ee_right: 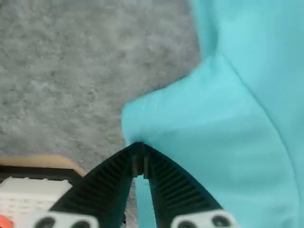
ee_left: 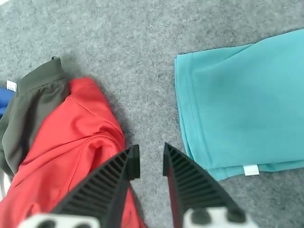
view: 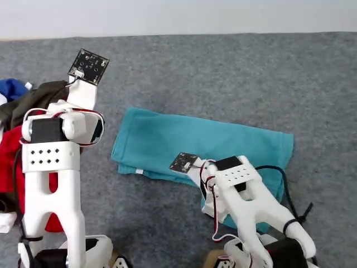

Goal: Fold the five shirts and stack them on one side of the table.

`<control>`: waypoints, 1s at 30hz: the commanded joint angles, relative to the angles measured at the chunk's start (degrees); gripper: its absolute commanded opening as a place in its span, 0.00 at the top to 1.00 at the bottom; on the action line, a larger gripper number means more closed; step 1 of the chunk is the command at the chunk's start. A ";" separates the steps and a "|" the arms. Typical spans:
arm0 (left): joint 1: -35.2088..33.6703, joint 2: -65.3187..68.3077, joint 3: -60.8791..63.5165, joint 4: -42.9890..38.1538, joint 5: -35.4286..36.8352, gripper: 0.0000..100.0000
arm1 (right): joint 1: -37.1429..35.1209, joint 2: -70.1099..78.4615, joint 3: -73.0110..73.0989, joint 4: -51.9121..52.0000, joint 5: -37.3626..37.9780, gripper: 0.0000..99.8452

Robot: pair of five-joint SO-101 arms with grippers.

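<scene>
A teal shirt (view: 195,145) lies folded into a long strip across the middle of the grey table. My right gripper (ee_right: 141,159) is shut on the teal shirt (ee_right: 228,133) at its near edge, where the cloth bulges up beside the fingertips. My left gripper (ee_left: 149,159) hangs slightly open with nothing between its fingers, over bare table between the teal shirt (ee_left: 237,109) and a red shirt (ee_left: 71,137). The red shirt (view: 11,162) belongs to a loose pile at the table's left edge, with a dark olive shirt (view: 33,97) and a blue one (view: 11,87).
The left arm (view: 53,167) stands over the pile and hides part of it. The right arm (view: 251,201) covers the teal shirt's near right corner. Grey carpet-like table (view: 223,72) stretches bare behind the teal shirt.
</scene>
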 commanded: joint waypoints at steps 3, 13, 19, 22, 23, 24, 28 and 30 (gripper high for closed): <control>-0.09 -1.76 -0.40 -1.14 0.18 0.90 | 1.71 -0.48 -1.23 0.84 0.62 0.99; -0.35 -2.20 -0.48 -0.18 0.44 0.90 | 9.19 -14.11 -9.23 13.85 0.26 0.99; -0.26 -2.20 -0.57 5.36 0.53 0.90 | 16.66 -23.60 -10.90 21.41 0.18 0.99; -0.35 -2.20 -0.57 8.35 0.62 0.90 | 23.25 -26.86 -10.90 23.69 0.18 0.99; -0.35 -2.20 -0.57 9.23 0.62 0.90 | 25.80 -27.82 -10.90 24.13 0.18 0.99; -0.35 -2.20 -0.57 9.85 0.62 0.90 | 28.62 -28.44 -10.90 24.40 0.18 0.99; -0.44 -2.20 -0.66 11.78 0.70 0.90 | 39.87 -29.23 -10.55 23.96 0.53 0.99; -0.79 -2.20 -0.57 12.13 0.70 0.90 | 44.00 -28.97 -10.37 22.46 0.62 0.99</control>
